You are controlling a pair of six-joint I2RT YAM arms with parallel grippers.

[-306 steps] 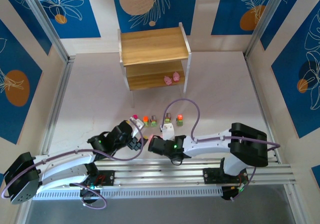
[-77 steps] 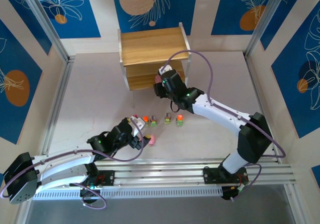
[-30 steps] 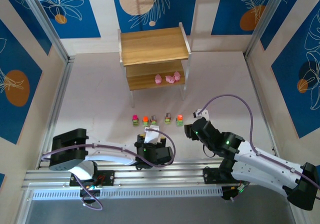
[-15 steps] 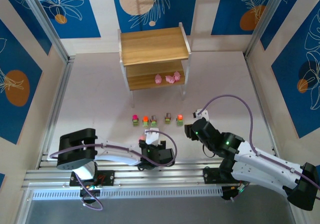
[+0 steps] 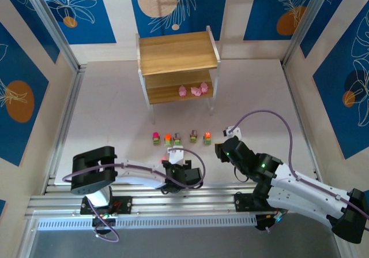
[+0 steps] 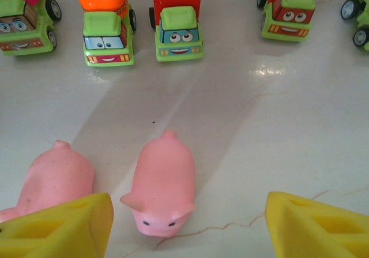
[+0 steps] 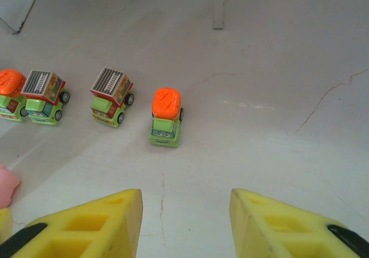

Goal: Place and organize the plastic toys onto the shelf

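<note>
Left wrist: left fingers (image 6: pixel 63 226) flank 1 pink pig (image 6: pixel 163 183).

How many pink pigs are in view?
5. Three pink pigs on the lower board of the shelf; two on the table by the left fingers. Others could be hidden.

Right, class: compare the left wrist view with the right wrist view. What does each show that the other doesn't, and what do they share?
Left wrist, not right wrist: the pink-topped truck and two recognisable pink pigs lying nearer than the truck row.
Right wrist, not left wrist: a white shelf leg and the end truck's orange top.
Both: the other orange-topped truck and two red-sided trucks. A pink sliver at the right wrist view's left edge may be a pig.
</note>
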